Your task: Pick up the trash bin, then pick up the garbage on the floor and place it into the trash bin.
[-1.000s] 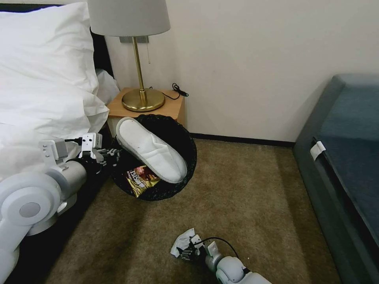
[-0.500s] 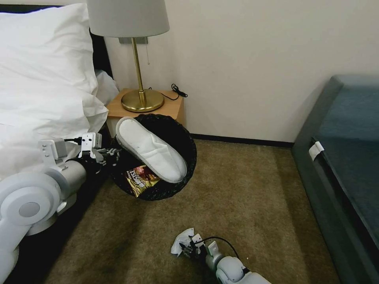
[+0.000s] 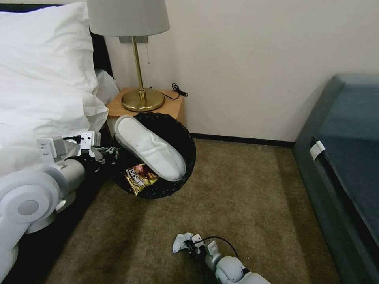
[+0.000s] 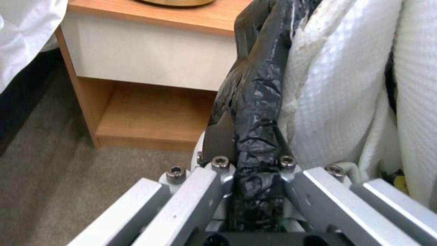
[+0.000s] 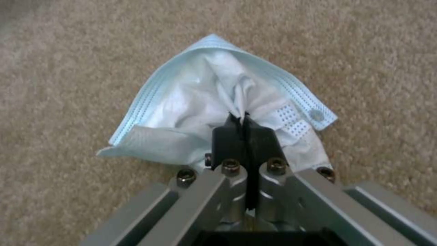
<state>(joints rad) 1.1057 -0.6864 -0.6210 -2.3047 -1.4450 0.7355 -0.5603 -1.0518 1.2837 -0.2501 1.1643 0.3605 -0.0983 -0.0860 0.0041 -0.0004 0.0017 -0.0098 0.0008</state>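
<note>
Right gripper [image 5: 243,123] is down at the carpet [image 3: 244,197], jaws pinched tight on a fold of the garbage [image 5: 218,112], which here is a crumpled pale-blue face mask. The pinch sits near the middle of the mask, with loose fabric fanning out on both sides and lying on the pile. From the head view that gripper [image 3: 189,246] is low in front of the robot, the mask [image 3: 181,242] bunched at its tip.

Over to the left gripper [image 4: 245,160]: clamped on the bag-covered rim of the trash bin [image 4: 255,102], black plastic squeezed between the jaws. The bin [image 3: 173,185] hangs tilted, its mouth facing the robot, beside the bed [image 3: 43,79] and in front of the nightstand [image 3: 166,107]. A white slipper [image 3: 152,148] lies across the opening and a snack wrapper [image 3: 138,177] sits lower inside.

The step in hand looks like lifting the mask and carrying it to the bin. To do it well, I'd say raise it straight off the carpet first so the trailing edges don't drag, then bring it in over the open part of the mouth, clear of the slipper. Let go only once the mask is well inside the rim; it is light and could drift.
</note>
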